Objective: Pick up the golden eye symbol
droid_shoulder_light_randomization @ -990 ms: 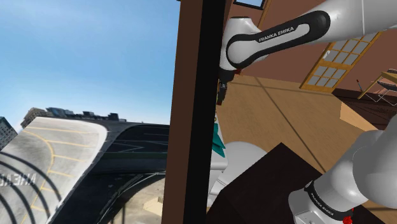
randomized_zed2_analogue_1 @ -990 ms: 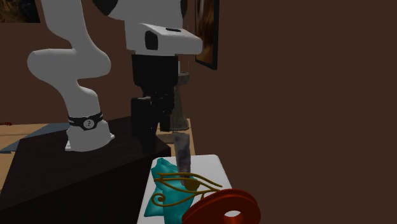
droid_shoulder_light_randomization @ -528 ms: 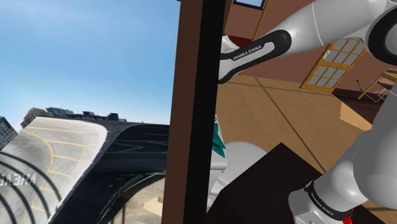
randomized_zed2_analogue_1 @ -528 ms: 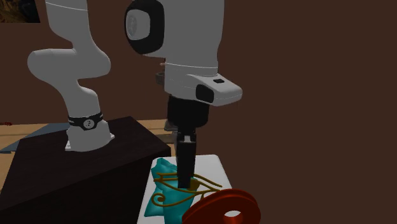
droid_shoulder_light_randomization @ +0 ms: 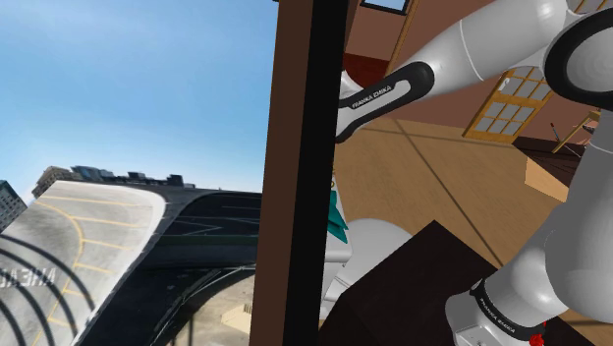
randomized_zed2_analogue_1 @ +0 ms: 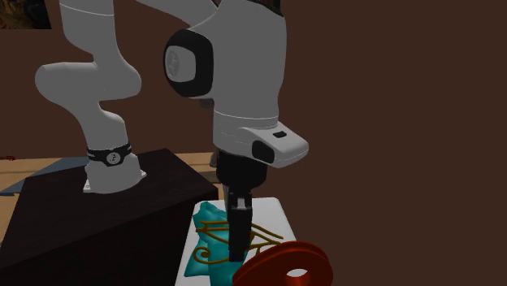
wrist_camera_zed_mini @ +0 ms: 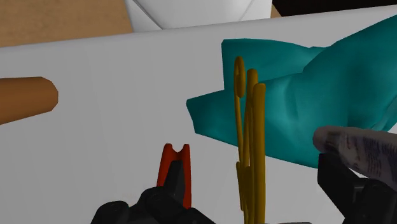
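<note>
Hand (randomized_zed2_analogue_1: pixel 237 244) is pointing straight down at the golden eye symbol (randomized_zed2_analogue_1: pixel 260 234) in the second exterior view, with the fingers reaching right down to it. The symbol lies on top of a crumpled-looking teal thing (randomized_zed2_analogue_1: pixel 197 266). Both sit on the white counter (randomized_zed2_analogue_1: pixel 280 213), just beside the dark box stand (randomized_zed2_analogue_1: pixel 97 227) that the arm (randomized_zed2_analogue_1: pixel 244 73) stands on. A red ring (randomized_zed2_analogue_1: pixel 284 264) sits nearest the camera and overlaps the symbol's near edge in that view.

Wrist view is the useful one. The hand (wrist_camera_zed_mini: pixel 257 175) is spread wide, and the golden eye symbol (wrist_camera_zed_mini: pixel 253 127) shows edge-on as thin gold loops running up the gap between the two fingers. Neither finger looks to be touching it, so nothing is gripped.

The teal thing (wrist_camera_zed_mini: pixel 318 89) lies under and beyond the symbol, toward one finger, and a grey speckled object (wrist_camera_zed_mini: pixel 359 146) pokes in just over that same finger. By the other finger there's a small red forked piece (wrist_camera_zed_mini: pixel 173 165) right against its tip. Farther out on the counter (wrist_camera_zed_mini: pixel 95 146) is the rounded end of a brown rod (wrist_camera_zed_mini: pixel 25 98).

Shoulder view has a brown wall edge (droid_shoulder_light_randomization: pixel 290 147) with a black strip down the middle of the picture, and blue sky on that view's left. On the right the arm (droid_shoulder_light_randomization: pixel 472 49) crosses above a wooden floor (droid_shoulder_light_randomization: pixel 432 177), and a sliver of the teal thing (droid_shoulder_light_randomization: pixel 338 218) peeks out beside the wall edge, next to the counter (droid_shoulder_light_randomization: pixel 378 241) and the stand (droid_shoulder_light_randomization: pixel 422 285).
</note>
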